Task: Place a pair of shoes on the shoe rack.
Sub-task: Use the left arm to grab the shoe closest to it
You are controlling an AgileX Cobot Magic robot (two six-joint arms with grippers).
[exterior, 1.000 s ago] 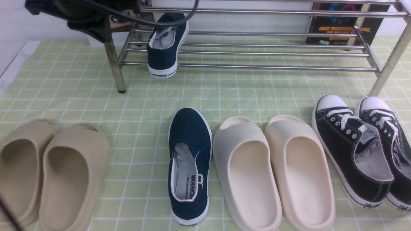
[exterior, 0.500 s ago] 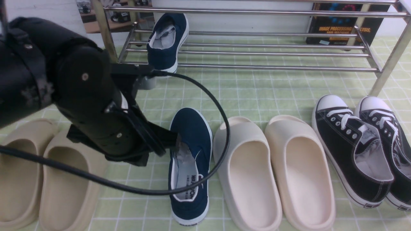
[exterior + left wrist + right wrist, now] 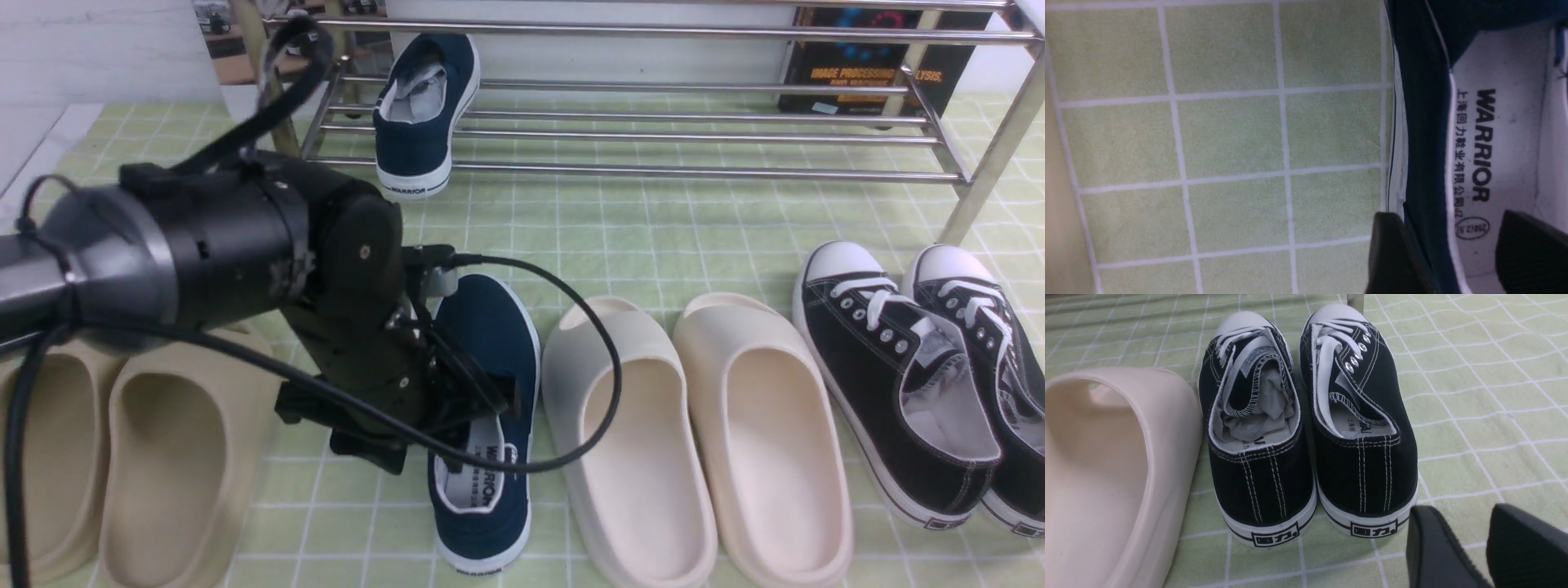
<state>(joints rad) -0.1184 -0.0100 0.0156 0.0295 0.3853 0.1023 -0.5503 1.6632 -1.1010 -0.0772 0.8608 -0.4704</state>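
Observation:
One navy slip-on shoe [image 3: 420, 122] leans on the low bars of the chrome shoe rack [image 3: 694, 171], at its left end, heel toward me. The other navy shoe [image 3: 490, 327] lies flat on the green checked cloth at the front middle. My left gripper [image 3: 478, 404] is down at that shoe's opening. In the left wrist view the left gripper [image 3: 1449, 228] is open and straddles the shoe's side wall [image 3: 1425, 143]: one finger outside, one over the WARRIOR insole [image 3: 1502, 134]. My right gripper [image 3: 1470, 522] hangs open over bare cloth with nothing between its fingers.
Beige slides [image 3: 163, 441] lie at the front left and cream slides [image 3: 694, 433] just right of the floor shoe. Black lace-up sneakers [image 3: 906, 376] sit at the right, close in front of my right gripper. A dark book [image 3: 865, 65] stands behind the rack.
My left arm has come down from the rack to the navy shoe on the cloth and has shifted toward its heel. Its fingers now stand apart over the shoe's side wall.

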